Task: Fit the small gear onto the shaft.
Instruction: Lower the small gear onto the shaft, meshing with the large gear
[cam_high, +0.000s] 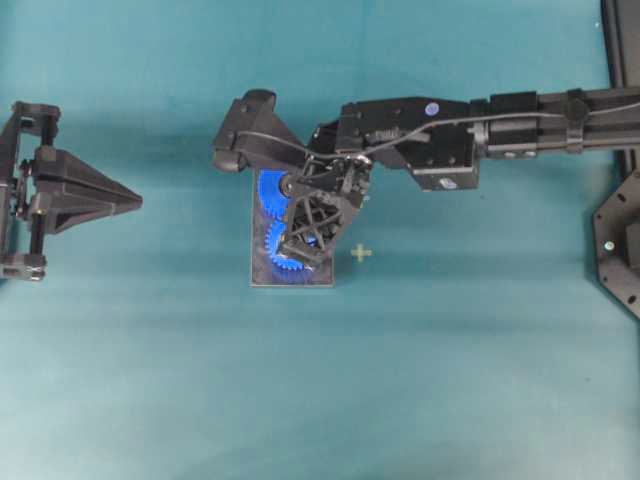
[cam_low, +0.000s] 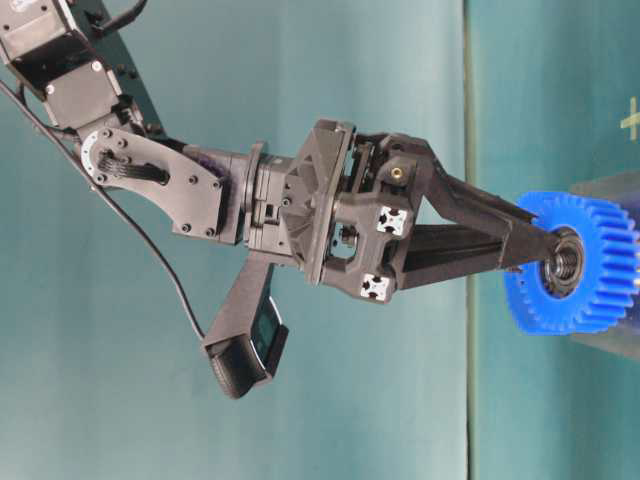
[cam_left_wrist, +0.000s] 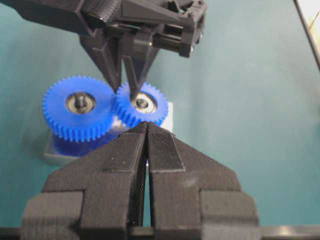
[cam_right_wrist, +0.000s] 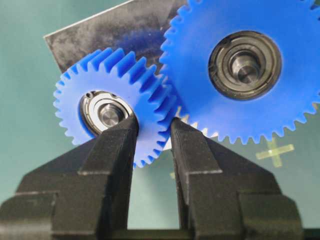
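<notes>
Nearest the lens, black right gripper (cam_right_wrist: 152, 132): jaws narrowly parted, pinching rim of small bright-blue toothed plastic gear (cam_right_wrist: 112, 117), one finger by its silver bearing hub, the other outside its teeth. Gear tilted at tip of short silver metal shaft (cam_right_wrist: 110, 114), over grey rectangular metal plate (cam_right_wrist: 107, 35). Right of it on the plate, larger blue gear (cam_right_wrist: 245, 65). Black left gripper (cam_left_wrist: 146, 131) well left of plate, jaws closed, empty.

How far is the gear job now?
Nearly done: the small gear is tilted at the shaft's tip, not yet level with the larger gear. In hand: the right pincer grips its rim. Left: level the gear, press it down the shaft, release and withdraw. The left pincer is shut, apart.
</notes>
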